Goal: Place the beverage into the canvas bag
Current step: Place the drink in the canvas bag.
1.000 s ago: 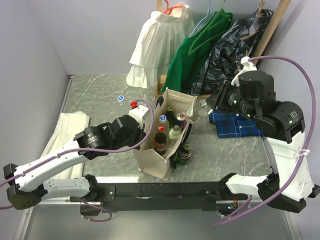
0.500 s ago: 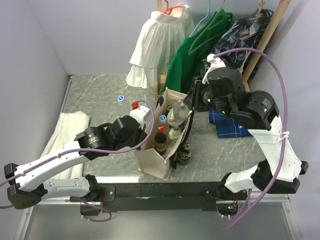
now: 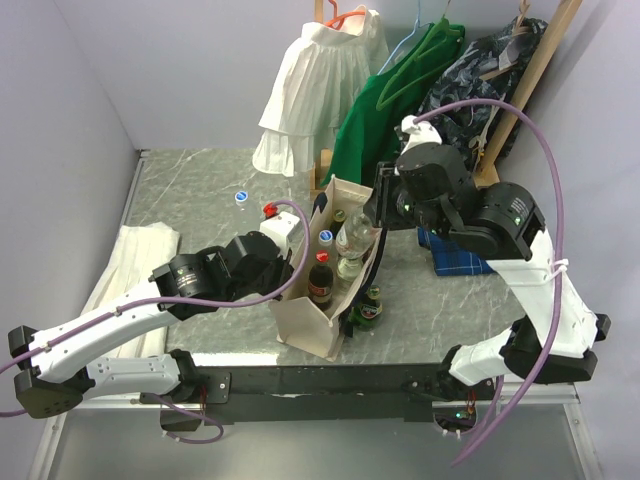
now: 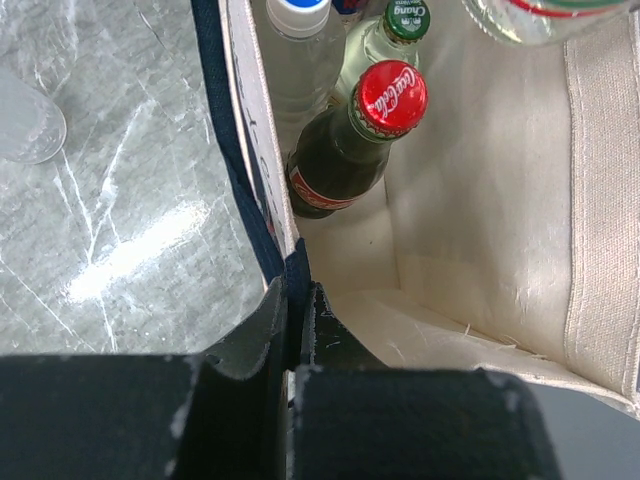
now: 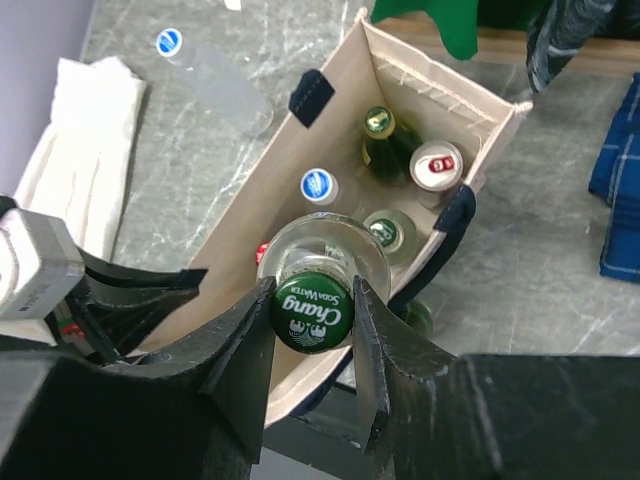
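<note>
Several bottles already stand in the tall cream canvas bag with navy straps (image 3: 305, 318) at the centre of the top view, among them a dark cola bottle with a red cap (image 3: 320, 276). A green glass bottle (image 3: 370, 306) stands outside, against the bag's right side. A folded white cloth (image 3: 135, 262) lies at left and a blue plaid cloth (image 3: 462, 256) at right. The right gripper (image 3: 376, 214) holds a clear glass soda-water bottle with a green cap (image 3: 354, 234) over the bag's mouth. A second ago that bottle was right of the opening. The left gripper (image 3: 291, 262) sits at the bag's left rim.

From the left wrist, the left gripper (image 4: 300, 318) is pinched shut on the bag's rim (image 4: 480, 210) and navy strap. The red-capped cola bottle (image 4: 372, 125) stands below, and the soda-water bottle's base (image 4: 545, 14) shows at upper right.

From the right wrist, the right gripper (image 5: 311, 297) clamps the soda-water bottle's neck below its green cap (image 5: 310, 312). Under it the open bag (image 5: 415, 68) shows a silver can top with a red tab. A clear plastic bottle (image 5: 215, 85) stands on the table at upper left.
</note>
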Motion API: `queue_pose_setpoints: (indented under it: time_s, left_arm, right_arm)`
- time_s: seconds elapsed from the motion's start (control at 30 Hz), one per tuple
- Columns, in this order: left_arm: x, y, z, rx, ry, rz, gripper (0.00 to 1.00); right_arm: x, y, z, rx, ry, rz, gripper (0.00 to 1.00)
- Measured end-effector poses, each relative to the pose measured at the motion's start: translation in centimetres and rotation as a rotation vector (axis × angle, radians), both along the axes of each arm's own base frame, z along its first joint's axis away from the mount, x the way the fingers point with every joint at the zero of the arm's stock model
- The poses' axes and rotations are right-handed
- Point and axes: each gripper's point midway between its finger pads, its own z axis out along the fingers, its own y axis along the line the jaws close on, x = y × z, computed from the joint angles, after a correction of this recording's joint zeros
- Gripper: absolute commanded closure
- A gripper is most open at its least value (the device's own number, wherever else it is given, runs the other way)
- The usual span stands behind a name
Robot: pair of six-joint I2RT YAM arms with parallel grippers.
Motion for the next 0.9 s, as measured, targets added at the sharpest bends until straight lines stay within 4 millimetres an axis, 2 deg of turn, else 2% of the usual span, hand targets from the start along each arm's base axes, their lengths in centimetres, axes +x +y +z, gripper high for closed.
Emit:
queue_pose_setpoints:
  time_s: [0.33, 0.63, 0.9]
  left_arm:
    - [0.1, 0.0, 0.0, 0.005, -0.005, 0.005, 0.99]
    - [0.2, 0.1, -0.1, 0.008, -0.008, 0.009, 0.99]
    - [0.2, 0.0, -0.1, 0.010, -0.008, 0.010, 0.99]
  right_arm:
    - [-1.0, -0.1, -1.7, -0.048, 0.049, -0.019, 1.00]
    - [-2.0, 0.4, -6.7, -0.127, 0.153, -0.022, 1.00]
    - [-2.9, 1.4, -8.2, -0.126, 0.179, -0.001, 1.00]
